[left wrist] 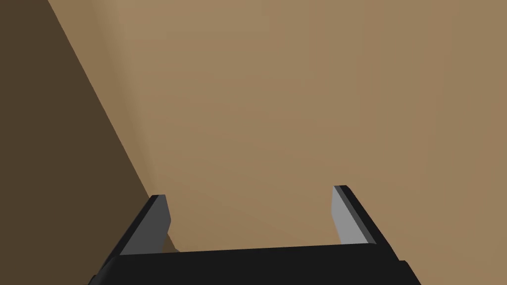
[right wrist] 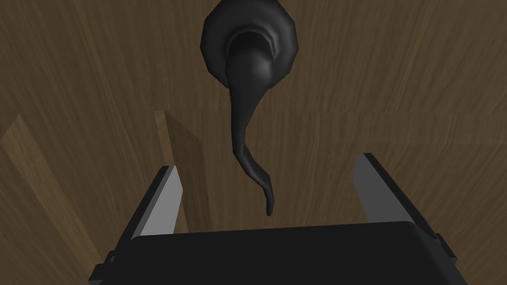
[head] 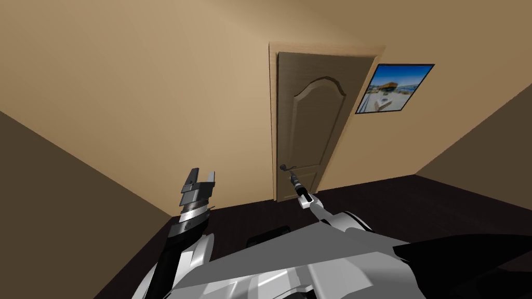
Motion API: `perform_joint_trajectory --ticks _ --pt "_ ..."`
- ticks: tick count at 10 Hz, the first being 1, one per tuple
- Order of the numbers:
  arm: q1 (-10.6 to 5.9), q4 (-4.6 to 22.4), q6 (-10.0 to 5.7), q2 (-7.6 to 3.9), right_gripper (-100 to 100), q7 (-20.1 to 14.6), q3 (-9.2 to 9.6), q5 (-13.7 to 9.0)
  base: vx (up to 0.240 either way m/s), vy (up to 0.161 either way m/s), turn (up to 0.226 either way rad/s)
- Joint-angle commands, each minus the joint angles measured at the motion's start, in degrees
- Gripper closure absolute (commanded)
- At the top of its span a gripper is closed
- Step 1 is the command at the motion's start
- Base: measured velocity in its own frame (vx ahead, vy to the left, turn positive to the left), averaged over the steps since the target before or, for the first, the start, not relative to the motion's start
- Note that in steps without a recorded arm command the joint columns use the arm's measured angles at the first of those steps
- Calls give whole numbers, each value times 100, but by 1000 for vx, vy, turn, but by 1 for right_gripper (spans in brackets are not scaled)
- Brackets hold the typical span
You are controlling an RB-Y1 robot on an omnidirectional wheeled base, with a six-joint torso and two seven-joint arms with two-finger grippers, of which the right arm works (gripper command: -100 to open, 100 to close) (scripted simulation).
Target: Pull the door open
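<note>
Our right tool (right wrist: 266, 162) stands at the brown wooden door (head: 306, 130), its two blades apart on either side of the dark lever handle (right wrist: 245, 123) and touching neither side of it. In the right wrist view the lever's curled tip hangs between the blades, close to the tool's body, and its round rosette (right wrist: 250, 42) sits further off on the door's face. We judge the tool is set this way so that the blades can close on the lever before any pull.

In the head view the door fills the centre of the frame, shut in its pale frame, with the handle low on its left edge and the right arm stretched up to it from the lower middle. Our left tool (head: 201, 175) is raised at lower left, blades apart and empty, well clear of the door.

A framed picture (head: 394, 88) hangs on the tan wall (head: 156, 104) just right of the door, at upper right. The dark floor (head: 415, 207) runs across the lower right. Nothing lies between tool and handle. Our own body, close in front, looks to us the likeliest thing to block the swing.
</note>
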Motion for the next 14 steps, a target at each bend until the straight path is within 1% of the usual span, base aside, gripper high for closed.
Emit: perform_joint_trajectory --ticks 1,2,3,4,5,6,7,8,9,10,14 --pt "156 -192 24 -85 -100 -83 -14 -17 159 52 72" --pt "230 -146 -49 -218 -100 -181 -59 -54 144 43 124" --pt "230 -210 -49 -218 -100 -181 -59 -54 93 20 56" --pt "230 -146 -49 -218 -100 -181 -59 -54 27 6 -7" --pt "342 -76 -158 -419 -100 -329 -126 -111 92 28 212" --pt "376 -55 -192 -481 -100 -374 -147 -129 131 21 182" --pt "376 -55 -192 -481 -100 -374 -147 -129 95 6 20" --pt "457 -5 -271 -627 -100 -482 -196 -170 136 31 147" --pt "374 87 -286 -571 -100 -432 -168 -148 72 13 36" --pt "374 87 -286 -571 100 -432 -168 -148 -13 -3 -34" --pt "374 87 -286 -571 100 -432 -168 -148 -15 -4 2"
